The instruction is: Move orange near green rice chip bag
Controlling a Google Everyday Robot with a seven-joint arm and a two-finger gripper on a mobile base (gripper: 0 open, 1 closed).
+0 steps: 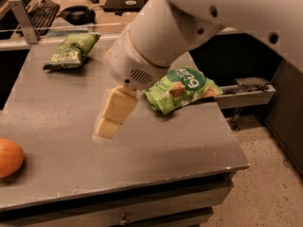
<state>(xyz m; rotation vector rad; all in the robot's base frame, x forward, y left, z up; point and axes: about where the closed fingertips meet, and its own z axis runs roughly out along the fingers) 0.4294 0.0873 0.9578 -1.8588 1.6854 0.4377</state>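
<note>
Nearest, well left of the gripper [109,124], the orange [8,157] is seen on the grey table [165,148]. Whether the gripper is parted or closed cannot be told. Just beyond it, rightward, the green rice chip bag [182,89] is laid; farther left, an olive-green snack bag [71,51].

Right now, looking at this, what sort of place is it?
Probably an office or lab workspace: a keyboard sits on a desk behind, and the gripper hangs over a gray table holding the orange and the green rice chip bag.
</note>
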